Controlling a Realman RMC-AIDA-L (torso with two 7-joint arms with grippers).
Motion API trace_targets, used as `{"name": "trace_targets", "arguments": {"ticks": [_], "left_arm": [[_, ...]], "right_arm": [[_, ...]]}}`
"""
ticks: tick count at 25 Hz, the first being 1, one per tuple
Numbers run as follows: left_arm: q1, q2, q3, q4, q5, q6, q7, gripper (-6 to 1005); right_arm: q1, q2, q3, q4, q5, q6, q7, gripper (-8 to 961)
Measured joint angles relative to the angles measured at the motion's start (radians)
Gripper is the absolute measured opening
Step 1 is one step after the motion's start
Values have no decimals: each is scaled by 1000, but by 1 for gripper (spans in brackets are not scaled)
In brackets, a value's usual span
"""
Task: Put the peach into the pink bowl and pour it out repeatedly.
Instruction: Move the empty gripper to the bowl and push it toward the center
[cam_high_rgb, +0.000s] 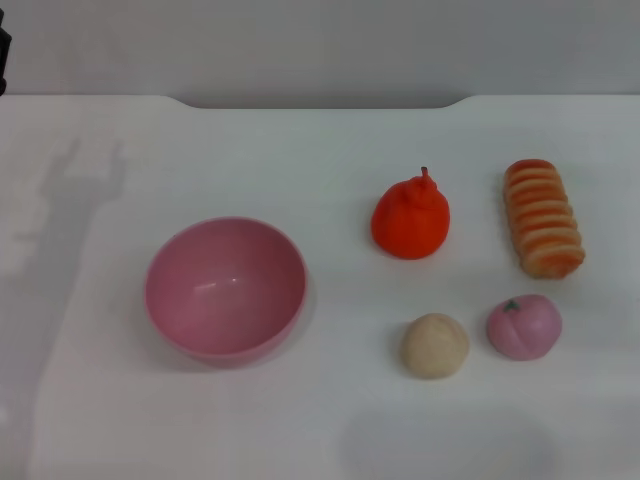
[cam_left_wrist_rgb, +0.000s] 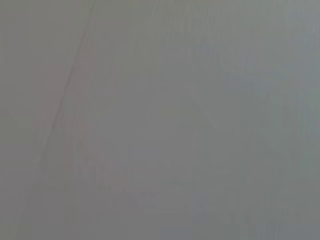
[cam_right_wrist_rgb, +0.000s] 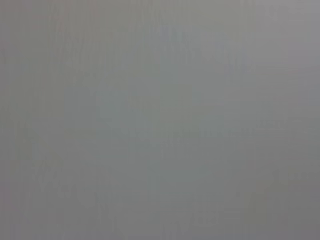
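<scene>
The pink bowl (cam_high_rgb: 225, 288) stands upright and empty on the white table, left of centre. The peach (cam_high_rgb: 524, 326), pale pink with a small dark stem spot, lies on the table at the front right, well apart from the bowl. Neither gripper shows fully in the head view. Both wrist views show only a plain grey surface, with no fingers and no objects.
A beige ball (cam_high_rgb: 435, 345) lies just left of the peach. An orange-red pear (cam_high_rgb: 411, 217) stands behind them. A ribbed bread loaf (cam_high_rgb: 543, 217) lies at the far right. The table's far edge (cam_high_rgb: 320, 100) runs across the top. A dark part (cam_high_rgb: 4, 60) shows at the upper left edge.
</scene>
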Motion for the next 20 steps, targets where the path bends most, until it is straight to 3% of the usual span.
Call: {"name": "trace_targets", "arguments": {"ticks": [14, 20], "left_arm": [[-22, -3, 0, -2, -5, -22, -6, 574], [-20, 1, -1, 1, -55, -38, -113, 574]], "right_arm": [[14, 2, 34, -15, 0, -5, 7, 426], [10, 4, 26, -14, 0, -5, 8, 428]]}}
